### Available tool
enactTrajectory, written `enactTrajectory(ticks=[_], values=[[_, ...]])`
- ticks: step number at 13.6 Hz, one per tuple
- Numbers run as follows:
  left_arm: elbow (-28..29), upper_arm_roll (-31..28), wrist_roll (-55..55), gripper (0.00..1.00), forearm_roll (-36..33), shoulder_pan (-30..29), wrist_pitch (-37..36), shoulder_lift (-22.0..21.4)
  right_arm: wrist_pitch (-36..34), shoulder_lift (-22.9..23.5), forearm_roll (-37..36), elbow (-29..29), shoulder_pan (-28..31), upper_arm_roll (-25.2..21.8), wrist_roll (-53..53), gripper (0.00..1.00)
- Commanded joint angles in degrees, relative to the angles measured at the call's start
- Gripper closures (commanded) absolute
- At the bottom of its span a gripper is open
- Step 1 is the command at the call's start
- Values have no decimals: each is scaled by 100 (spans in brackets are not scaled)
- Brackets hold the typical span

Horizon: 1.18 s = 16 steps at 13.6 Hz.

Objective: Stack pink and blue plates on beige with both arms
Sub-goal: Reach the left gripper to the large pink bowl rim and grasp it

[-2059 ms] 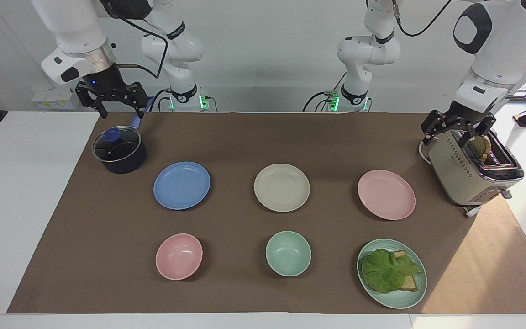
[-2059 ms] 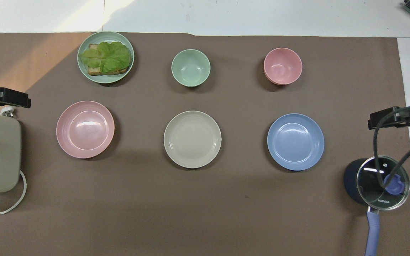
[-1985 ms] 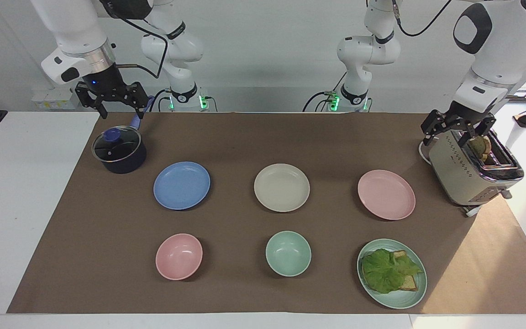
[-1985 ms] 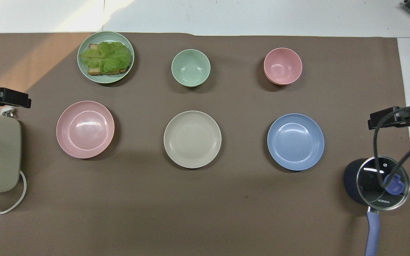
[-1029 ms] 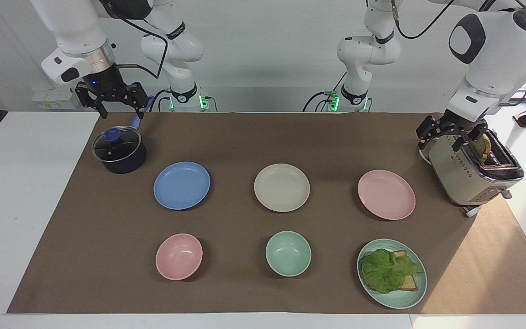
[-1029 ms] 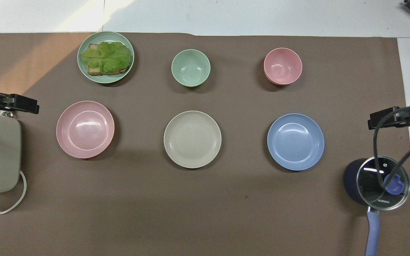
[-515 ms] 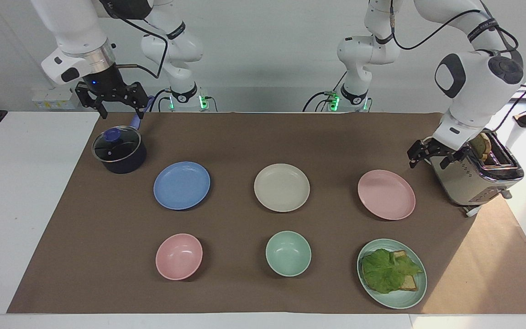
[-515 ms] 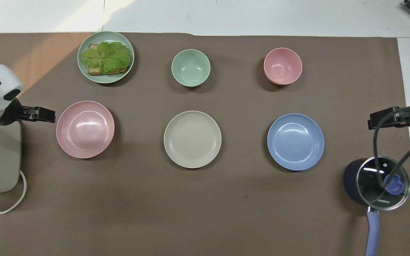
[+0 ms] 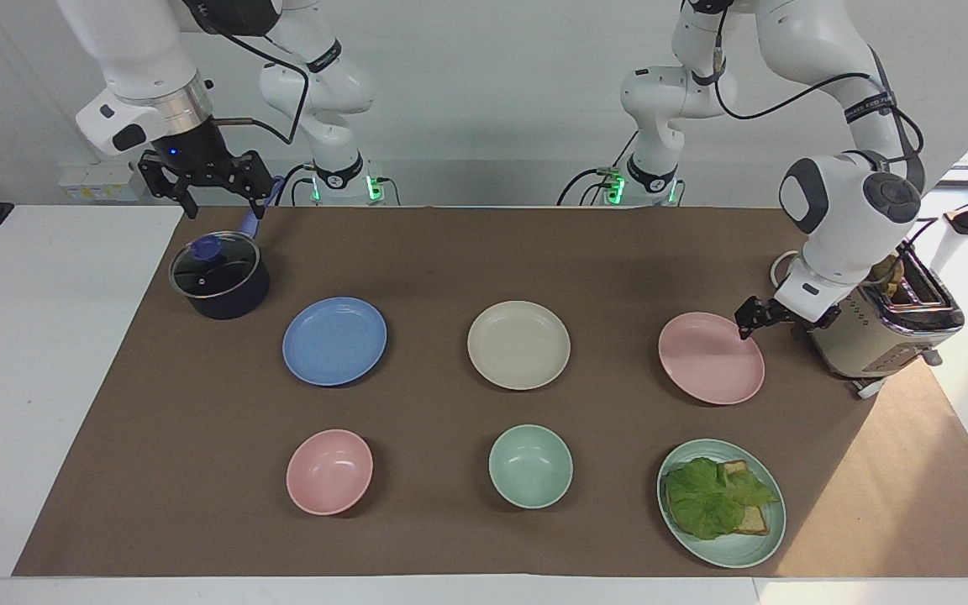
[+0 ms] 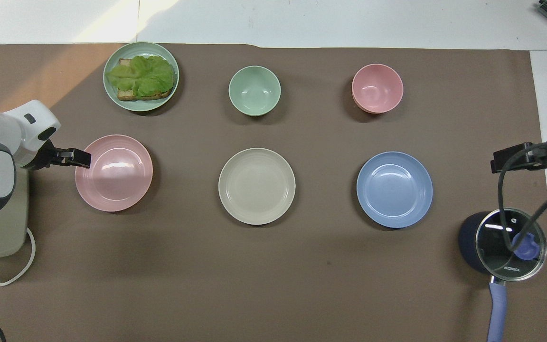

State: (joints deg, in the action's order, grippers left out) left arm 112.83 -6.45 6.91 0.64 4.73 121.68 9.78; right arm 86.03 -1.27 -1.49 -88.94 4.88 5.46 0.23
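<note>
Reaching low, your left end effector (image 9: 754, 322), open and empty, sits at the pink plate's (image 9: 709, 360) toaster-side rim; beige plate (image 9: 518, 344) lies toward centre. Right end effector (image 9: 207, 186), open, waits high over the table.

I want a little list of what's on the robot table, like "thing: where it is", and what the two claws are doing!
pink plate: flat on the mat, toward the left arm's end
beige plate: middle of the row, nothing on it
blue plate: toward the right arm's end
left gripper: open, low at the pink plate's rim, beside the toaster
right gripper: open, waiting high above the table
pink bowl: farther from the robots than the blue plate
stacking: not yet begun
</note>
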Motion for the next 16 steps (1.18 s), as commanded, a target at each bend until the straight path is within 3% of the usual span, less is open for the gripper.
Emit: enactTrajectory(ticks=[1,8,12,14,15,16], values=[[205,39,39,0,-73,-156,276,137,133,-119,17,-168,83,52,56,0],[424,39,-163,0,568,-350,163,297,133,-119,17,-159,83,52,47,0],[565,39,-190,0,595,-367,163,323,133,-119,17,-159,92,43,64,0],[565,39,-137,48,595,-367,119,323,133,-119,8,-150,92,43,82,0],[565,30,-146,66,595,-359,49,323,133,-119,8,-159,92,43,117,0],[565,30,-189,77,595,-358,48,323,133,-119,8,-159,75,52,126,0]])
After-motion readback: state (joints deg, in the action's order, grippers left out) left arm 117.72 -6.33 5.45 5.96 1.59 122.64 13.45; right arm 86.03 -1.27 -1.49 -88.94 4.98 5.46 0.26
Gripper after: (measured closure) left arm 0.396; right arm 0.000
